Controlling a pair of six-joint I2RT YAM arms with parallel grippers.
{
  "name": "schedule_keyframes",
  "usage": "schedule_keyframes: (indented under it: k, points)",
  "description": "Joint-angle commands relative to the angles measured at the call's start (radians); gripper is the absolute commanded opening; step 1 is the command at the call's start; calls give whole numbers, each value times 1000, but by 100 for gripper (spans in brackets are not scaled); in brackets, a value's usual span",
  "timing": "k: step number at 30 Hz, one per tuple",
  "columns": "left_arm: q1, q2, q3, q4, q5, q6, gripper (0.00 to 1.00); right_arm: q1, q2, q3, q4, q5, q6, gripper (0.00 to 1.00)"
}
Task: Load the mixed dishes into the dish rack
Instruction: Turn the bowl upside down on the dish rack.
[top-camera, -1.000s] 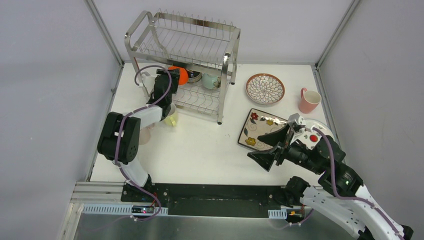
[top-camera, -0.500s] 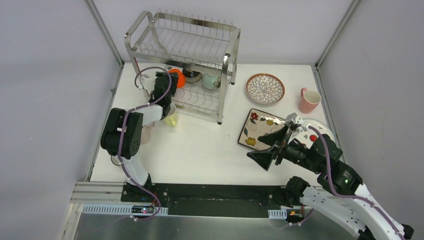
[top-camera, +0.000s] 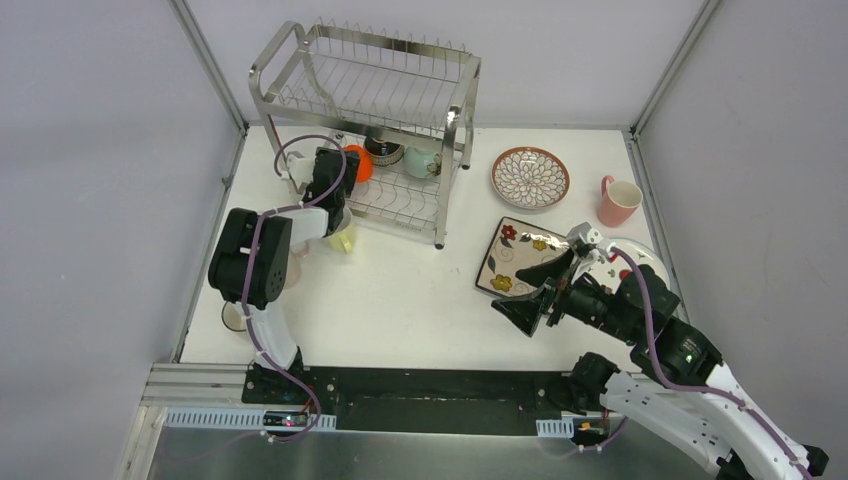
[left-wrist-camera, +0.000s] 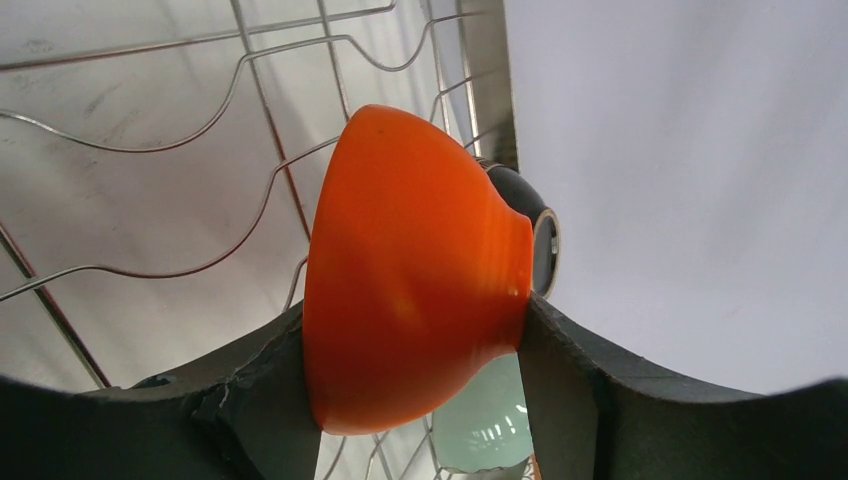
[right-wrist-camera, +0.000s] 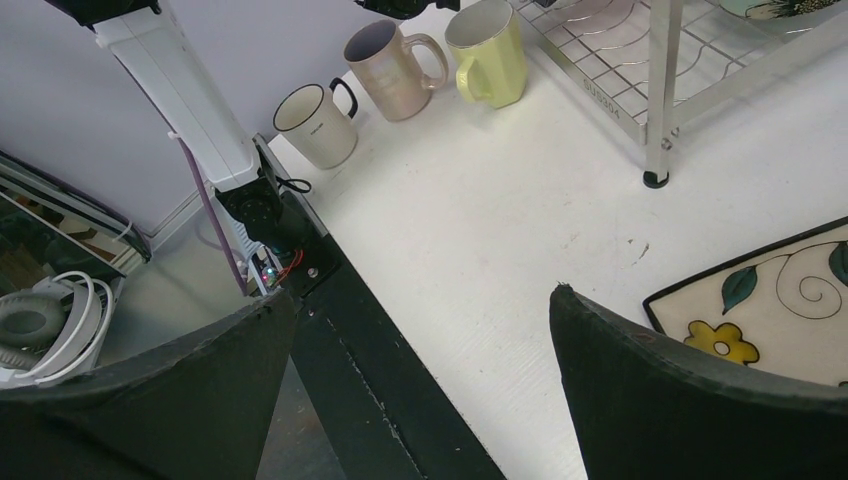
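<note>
Dish rack (top-camera: 370, 85) has two dishes (top-camera: 420, 161) on its bottom shelf. Left gripper (left-wrist-camera: 415, 330) squeezes the orange bowl (left-wrist-camera: 400, 270) at that shelf's end. Plates (top-camera: 530, 178) and mugs (right-wrist-camera: 490, 40) wait beside the rack. Right gripper (right-wrist-camera: 420, 330) is wide open, empty.

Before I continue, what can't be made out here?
The orange bowl: whether it rests on the dish rack shelf; left wrist view, its own body hides the contact.
The white plate: top view, the right arm hides most of it.
The mint dish: left wrist view, cut by the bowl and right finger.
</note>
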Motion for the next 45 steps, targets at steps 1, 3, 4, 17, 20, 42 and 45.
schedule_keyframes:
  k: [1, 3, 4, 17, 20, 42, 45]
  points:
    - [11, 8, 69, -31, 19, -31, 46, -3, 3, 49, 2, 50, -12, 100]
    - [12, 5, 89, -79, 14, -28, 48, -3, -2, 56, -8, 58, -13, 100]
    - [12, -1, 94, -105, 8, -31, 50, -3, -6, 56, -10, 60, -13, 100]
    - [12, -61, 151, -321, -43, -35, 96, -2, -36, 49, -26, 52, -6, 100]
    - [13, -75, 155, -356, -61, -30, 97, -3, -27, 73, -52, 56, -24, 100]
    - [13, -142, 233, -638, -111, -70, 99, -3, -21, 78, -32, 55, -20, 100]
    - [13, -153, 234, -686, -120, -92, 99, -3, -20, 74, -28, 56, -15, 100]
